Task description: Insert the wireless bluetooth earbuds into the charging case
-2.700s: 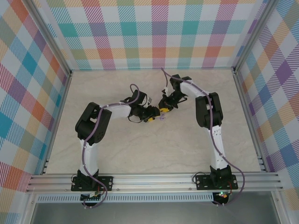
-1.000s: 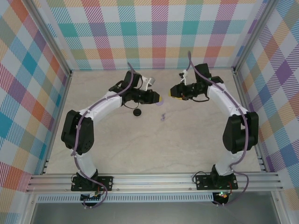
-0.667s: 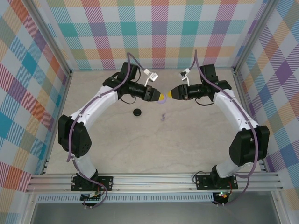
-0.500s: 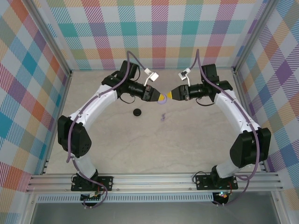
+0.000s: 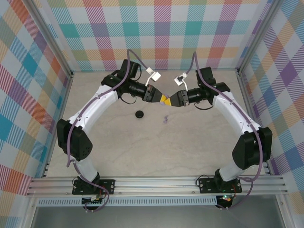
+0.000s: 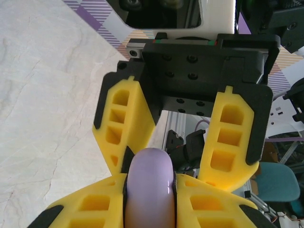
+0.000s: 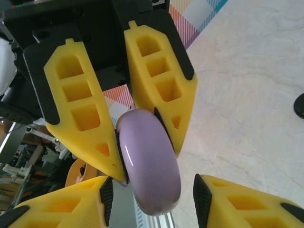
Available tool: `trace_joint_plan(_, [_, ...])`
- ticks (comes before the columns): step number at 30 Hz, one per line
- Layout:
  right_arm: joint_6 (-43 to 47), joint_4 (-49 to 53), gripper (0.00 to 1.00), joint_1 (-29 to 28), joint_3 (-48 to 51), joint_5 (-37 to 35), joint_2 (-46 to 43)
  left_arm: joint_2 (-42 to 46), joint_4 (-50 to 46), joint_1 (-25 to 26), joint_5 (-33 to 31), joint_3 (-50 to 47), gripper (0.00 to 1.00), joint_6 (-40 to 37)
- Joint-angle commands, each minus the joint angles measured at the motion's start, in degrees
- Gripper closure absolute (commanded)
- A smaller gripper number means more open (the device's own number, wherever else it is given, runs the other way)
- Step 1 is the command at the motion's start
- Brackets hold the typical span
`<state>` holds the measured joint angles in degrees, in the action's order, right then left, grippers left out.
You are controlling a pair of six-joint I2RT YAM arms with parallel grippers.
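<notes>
The charging case [image 6: 150,183] is a round, glossy lavender shell held off the table, edge-on, with my left gripper [image 6: 150,202] shut on it. My right gripper [image 7: 154,192] faces it tip to tip and is open, its pads standing on either side of the case [image 7: 149,173] with a gap on the right. From above, the left gripper [image 5: 163,98] and the right gripper [image 5: 171,100] meet over the back middle of the table. A tiny lavender earbud [image 5: 165,118] lies on the marble below them.
A black round disc [image 5: 139,114] lies on the table [image 5: 142,152] left of the earbud and appears at the right wrist view's edge as a dark disc [image 7: 300,105]. Checked walls close in the back and sides; a metal rail [image 5: 156,183] runs along the front.
Both grippers have drawn together over the back of the table. The right gripper has moved left until its open jaws bracket the case that the left gripper holds.
</notes>
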<state>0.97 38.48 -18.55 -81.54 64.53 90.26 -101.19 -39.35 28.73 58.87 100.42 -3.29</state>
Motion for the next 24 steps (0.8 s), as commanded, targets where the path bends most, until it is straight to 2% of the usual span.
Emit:
trace_joint_plan(1, [1.95, -0.54, 0.56, -1.38, -1.69, 2.39, 1.13, 2.13, -1.08, 0.66, 1.06, 2.28, 0.85, -0.63])
trace_joint_plan(6, [1.3, -0.98, 0.66, -1.58, -2.03, 1.99, 1.42, 2.14, -0.81, 0.71, 0.37, 1.75, 0.84, -0.17])
trace_joint_plan(11, [-0.24, -2.35, 0.78, -1.54, -1.17, -1.38, 0.93, 2.4, -0.67, 0.71, -0.38, 1.54, 0.75, 0.03])
trace_joint_plan(13, [-1.06, -3.37, 0.81, -1.54, -0.47, -2.57, 0.71, 2.53, -0.39, 0.72, -0.67, 1.36, 0.68, 0.35])
trace_joint_plan(24, [-3.67, -7.2, 0.84, -1.49, 2.75, -4.86, -1.3, 4.21, 3.44, 0.71, -1.73, -0.27, 0.52, 3.9])
